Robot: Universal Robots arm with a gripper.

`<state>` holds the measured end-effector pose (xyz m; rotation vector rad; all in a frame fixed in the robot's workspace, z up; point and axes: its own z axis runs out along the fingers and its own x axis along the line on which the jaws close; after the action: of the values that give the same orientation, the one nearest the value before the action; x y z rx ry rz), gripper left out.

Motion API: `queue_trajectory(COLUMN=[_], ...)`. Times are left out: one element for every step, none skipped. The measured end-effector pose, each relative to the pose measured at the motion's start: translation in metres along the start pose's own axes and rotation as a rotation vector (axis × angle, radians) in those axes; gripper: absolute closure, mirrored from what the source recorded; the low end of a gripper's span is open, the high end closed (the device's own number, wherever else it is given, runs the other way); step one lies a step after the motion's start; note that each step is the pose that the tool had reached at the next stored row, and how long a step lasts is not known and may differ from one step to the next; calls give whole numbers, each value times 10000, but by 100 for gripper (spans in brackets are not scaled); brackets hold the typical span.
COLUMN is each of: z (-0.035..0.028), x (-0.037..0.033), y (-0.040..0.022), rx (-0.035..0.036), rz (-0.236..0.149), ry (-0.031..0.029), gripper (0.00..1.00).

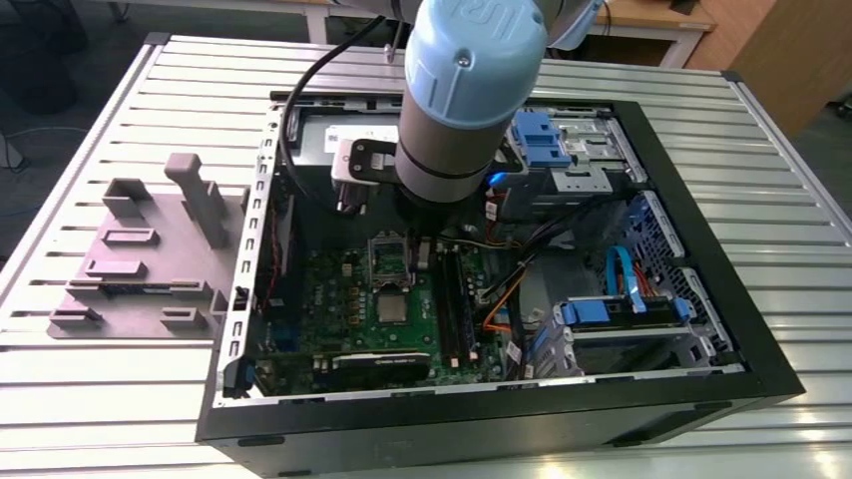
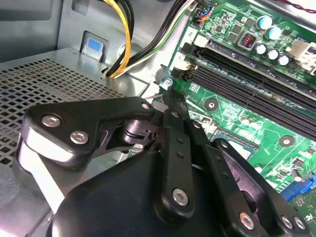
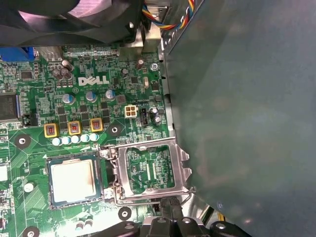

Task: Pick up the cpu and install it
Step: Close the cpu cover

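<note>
- On the exterior view's left, a mauve-grey tray [image 1: 140,264] with upright blocks lies on the slatted metal table [image 1: 120,399], just beside the open computer case [image 1: 466,417].
- Inside the case, the cpu [image 1: 395,305] lies flat in its socket on the green motherboard [image 1: 313,289]. Its silver top is uncovered in the first wrist view [image 3: 73,180].
- The metal bracket [image 3: 150,170] is folded open, just beside the cpu.
- The arm [image 1: 466,100] reaches down into the case above the bracket.
- The gripper [image 3: 171,203] has its fingers pressed together and holds nothing. Its tips are near the bracket's edge, apart from the cpu.
- On the exterior view's right are blue drive holders [image 1: 533,135].
</note>
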<state>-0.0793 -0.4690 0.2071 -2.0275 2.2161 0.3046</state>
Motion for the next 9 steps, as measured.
queue_trajectory(z=[2, 5, 7, 7, 7, 7, 8, 8, 8], x=[-1, -1, -2, -2, -2, -2, -2, -3, -3], y=[-13, -28, -42, -51, -57, -57, -57, -57, -57], rx=[-1, -4, -11, -18, -21, -22, -22, -22, -22], rz=[2, 4, 6, 7, 8, 8, 8, 8, 8], ry=[2, 1, 2, 2, 3, 3, 2, 1, 2], gripper=[89, 89, 89, 89, 89, 89, 89, 89, 89])
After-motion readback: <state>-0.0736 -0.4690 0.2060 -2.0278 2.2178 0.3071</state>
